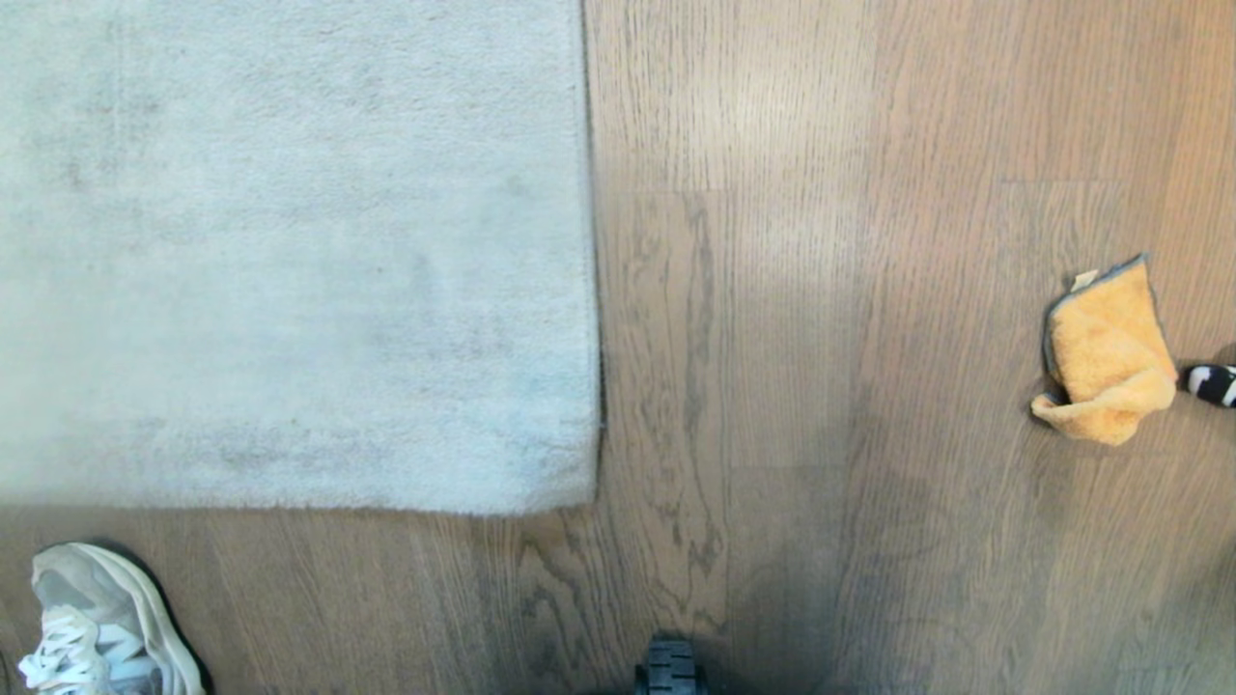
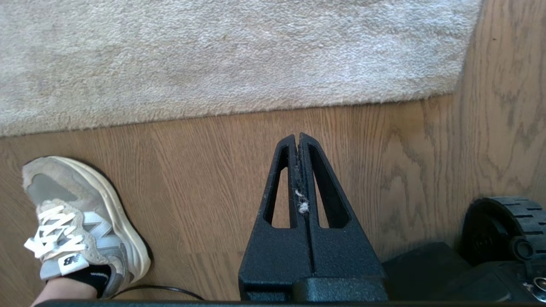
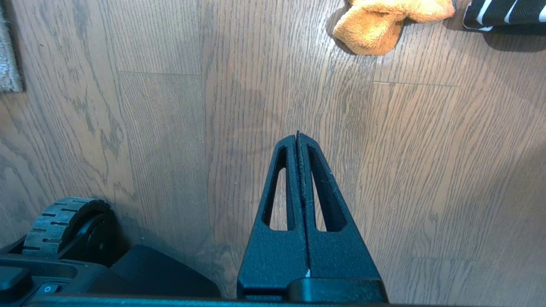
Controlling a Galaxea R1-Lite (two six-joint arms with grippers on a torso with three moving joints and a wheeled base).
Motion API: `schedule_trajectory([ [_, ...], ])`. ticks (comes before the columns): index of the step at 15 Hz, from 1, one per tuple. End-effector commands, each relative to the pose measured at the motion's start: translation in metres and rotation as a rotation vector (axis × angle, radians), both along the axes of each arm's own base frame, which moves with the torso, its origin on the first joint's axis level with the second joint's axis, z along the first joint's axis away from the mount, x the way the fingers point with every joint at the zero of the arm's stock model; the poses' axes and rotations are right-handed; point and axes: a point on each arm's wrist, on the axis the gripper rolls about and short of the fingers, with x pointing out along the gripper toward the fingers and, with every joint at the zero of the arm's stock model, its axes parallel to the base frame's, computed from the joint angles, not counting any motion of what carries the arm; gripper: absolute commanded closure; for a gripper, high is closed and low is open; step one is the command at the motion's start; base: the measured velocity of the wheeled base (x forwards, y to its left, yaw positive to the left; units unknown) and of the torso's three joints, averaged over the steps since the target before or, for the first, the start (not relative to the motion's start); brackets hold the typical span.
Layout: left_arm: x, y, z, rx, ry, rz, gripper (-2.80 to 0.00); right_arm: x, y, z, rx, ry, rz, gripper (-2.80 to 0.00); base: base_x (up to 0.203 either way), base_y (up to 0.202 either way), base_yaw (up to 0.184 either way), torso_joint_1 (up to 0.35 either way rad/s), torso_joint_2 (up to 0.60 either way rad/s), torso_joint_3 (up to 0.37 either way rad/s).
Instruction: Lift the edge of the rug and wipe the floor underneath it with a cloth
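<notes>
The light grey-beige rug (image 1: 290,251) lies flat on the brown wood-grain floor (image 1: 753,386), filling the upper left of the head view; its near edge and right corner (image 2: 452,81) show in the left wrist view. The orange cloth (image 1: 1109,357) lies crumpled on the floor at the far right, also seen in the right wrist view (image 3: 379,21). Neither arm shows in the head view. My left gripper (image 2: 298,136) is shut, empty, over bare floor short of the rug edge, with a bit of lint between its fingers. My right gripper (image 3: 297,135) is shut and empty, well short of the cloth.
A person's grey sneaker (image 1: 97,627) stands on the floor near the rug's near edge, at the left. A black-and-white striped thing (image 1: 1215,383) lies right beside the cloth. My base's black wheel (image 1: 668,666) shows at the bottom centre. A thin black cable (image 2: 170,291) runs by the shoe.
</notes>
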Motion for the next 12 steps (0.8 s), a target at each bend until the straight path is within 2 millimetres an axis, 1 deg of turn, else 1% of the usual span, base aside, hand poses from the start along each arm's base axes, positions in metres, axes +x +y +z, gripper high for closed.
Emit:
schedule_trajectory([
  [1,0.0,0.0,0.0001,0.001,0.0,0.001,0.0,0.0,0.0,0.0001,-0.001,-0.001,0.001,0.0,0.0,0.0,0.0,0.0,0.0,0.0],
  [12,0.0,0.0001,0.0,0.001,0.001,0.002,0.0,0.0,0.0,0.0001,-0.001,-0.001,0.001,0.0,0.0,0.0,0.0,0.0,0.0,0.0],
])
